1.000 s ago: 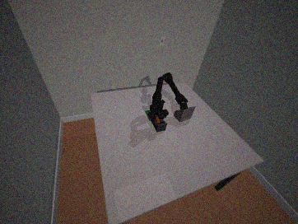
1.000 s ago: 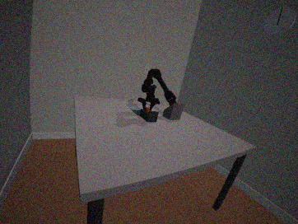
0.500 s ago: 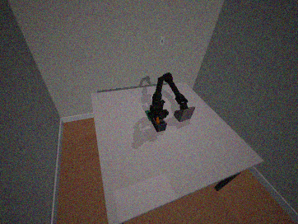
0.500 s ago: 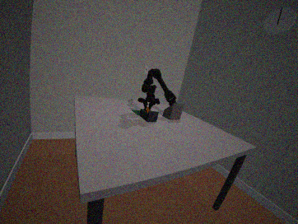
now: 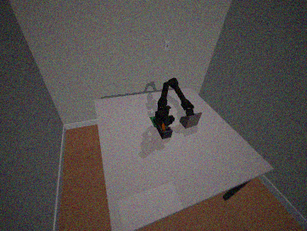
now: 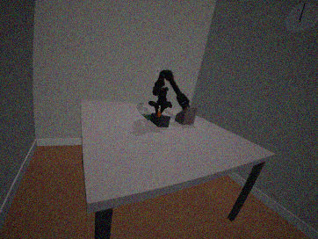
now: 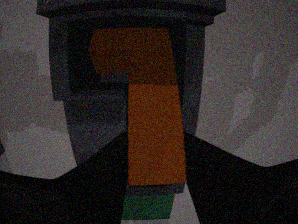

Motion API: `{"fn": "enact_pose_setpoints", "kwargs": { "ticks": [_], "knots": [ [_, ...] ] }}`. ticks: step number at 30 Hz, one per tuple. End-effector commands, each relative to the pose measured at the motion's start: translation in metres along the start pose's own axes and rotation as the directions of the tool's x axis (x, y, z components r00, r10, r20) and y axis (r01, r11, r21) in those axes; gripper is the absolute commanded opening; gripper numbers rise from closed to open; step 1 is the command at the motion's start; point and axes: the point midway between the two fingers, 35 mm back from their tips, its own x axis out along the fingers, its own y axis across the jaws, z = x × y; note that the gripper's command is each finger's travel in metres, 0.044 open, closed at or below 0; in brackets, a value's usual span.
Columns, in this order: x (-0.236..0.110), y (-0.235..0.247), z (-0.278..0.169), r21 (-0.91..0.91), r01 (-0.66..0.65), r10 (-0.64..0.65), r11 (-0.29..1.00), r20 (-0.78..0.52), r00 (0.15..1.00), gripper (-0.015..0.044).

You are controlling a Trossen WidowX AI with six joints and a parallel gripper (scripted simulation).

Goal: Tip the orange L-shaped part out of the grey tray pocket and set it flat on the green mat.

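The orange L-shaped part point(image 5: 164, 126) point(image 6: 159, 113) point(image 7: 154, 160) is tipped: its straight end stands raised towards the wrist camera, while its darker L-shaped end lies low at the pocket. The grey tray point(image 5: 166, 135) point(image 6: 162, 123) point(image 7: 59, 62) is under it, with dark pocket showing beside the L-shaped end. My gripper point(image 7: 153, 137) is shut on the straight arm of the part, one dark finger on each side. The green mat point(image 5: 153, 121) point(image 6: 148, 117) point(image 7: 147, 206) lies beside the tray, beyond the raised end, partly hidden. Whether the L-shaped end touches the pocket floor cannot be told.
The arm's grey base block point(image 5: 192, 121) point(image 6: 186, 116) stands on the white table point(image 5: 140, 178) point(image 6: 154, 167), right of the tray in the top and exterior views. The arm arches over from it. A wall rises behind the table.
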Motion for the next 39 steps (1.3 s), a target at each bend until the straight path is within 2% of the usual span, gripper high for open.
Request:
{"fn": "enact_pose_setpoints", "kwargs": {
  "ticks": [1,39],
  "knots": [
    [-0.008,-0.002,0.001,0.004,0.006,-0.006,1.0,0.004,1.0,0.0],
    [-0.066,0.0,0.001,-0.001,0.004,-0.004,1.0,0.003,1.0,0.0]
  ]
}}
